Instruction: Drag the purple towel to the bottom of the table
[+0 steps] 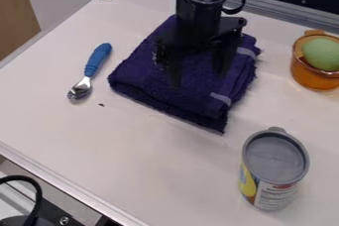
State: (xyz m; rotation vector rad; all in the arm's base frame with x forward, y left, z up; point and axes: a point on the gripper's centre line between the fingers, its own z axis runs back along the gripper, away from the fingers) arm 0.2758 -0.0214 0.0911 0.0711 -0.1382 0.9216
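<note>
Camera view — folded purple towel [191, 94] beneath gripper [198, 77].

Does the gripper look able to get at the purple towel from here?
Yes, most likely: the open gripper is right over the folded towel, nothing else lies on the cloth, and the blue-handled utensil and can are apart from it. Whether the fingertips touch it, I cannot tell.

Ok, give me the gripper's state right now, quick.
Gripper: open, fingers apart over the folded purple towel, nothing clamped between them; whether the tips touch the cloth can't be told.
</note>
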